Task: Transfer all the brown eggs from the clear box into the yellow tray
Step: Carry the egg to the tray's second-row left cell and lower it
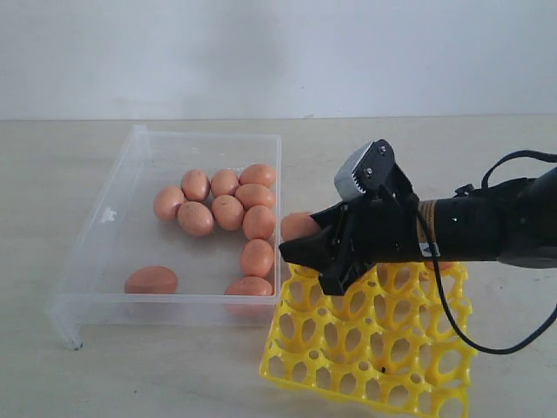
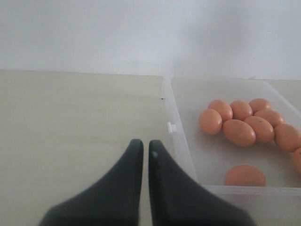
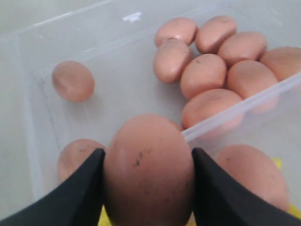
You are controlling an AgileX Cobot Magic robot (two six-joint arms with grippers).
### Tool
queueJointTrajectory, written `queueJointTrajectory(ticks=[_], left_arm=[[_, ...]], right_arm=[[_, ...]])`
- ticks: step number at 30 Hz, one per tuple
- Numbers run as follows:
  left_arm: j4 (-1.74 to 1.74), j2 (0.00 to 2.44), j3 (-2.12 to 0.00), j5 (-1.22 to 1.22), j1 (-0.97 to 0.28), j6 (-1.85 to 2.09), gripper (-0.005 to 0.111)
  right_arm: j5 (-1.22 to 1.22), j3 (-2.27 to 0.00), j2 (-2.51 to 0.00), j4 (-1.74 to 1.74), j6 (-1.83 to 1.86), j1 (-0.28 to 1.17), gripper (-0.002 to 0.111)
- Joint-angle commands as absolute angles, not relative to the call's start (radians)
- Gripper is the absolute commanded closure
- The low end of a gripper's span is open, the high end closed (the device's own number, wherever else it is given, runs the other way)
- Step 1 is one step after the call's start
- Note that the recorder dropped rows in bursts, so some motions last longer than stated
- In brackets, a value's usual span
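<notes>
Brown egg (image 3: 148, 169), lower centre, pinched by the right end effector (image 3: 147, 186) at the clear box (image 1: 104, 218) rim; set it gently into a vacant cup of the yellow tray (image 1: 400, 366), lower right. Left end effector (image 2: 143, 148) pressed together.

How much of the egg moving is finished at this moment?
Done: at least one egg seems to lie past the clear box wall, by the yellow tray. In hand: the right tool grips a brown egg over where box and tray meet. Left: about eleven eggs lie in the clear box; the left tool is shut and empty outside it.
</notes>
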State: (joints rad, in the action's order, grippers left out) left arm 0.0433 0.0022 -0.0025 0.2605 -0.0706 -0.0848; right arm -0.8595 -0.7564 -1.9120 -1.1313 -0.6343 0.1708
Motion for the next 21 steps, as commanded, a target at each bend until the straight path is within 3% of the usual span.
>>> queueJointTrajectory(ticks=[1,21], left_arm=[[0.041,0.000,0.000,0.255,-0.067,-0.083,0.103],[0.041,0.000,0.000,0.255,-0.067,-0.083,0.103]], right_arm=[[-0.787,-0.761,-1.909,-1.045,-0.611,0.173,0.108],[-0.780,-0.761,-1.909,-1.111,-0.642,0.173,0.108]])
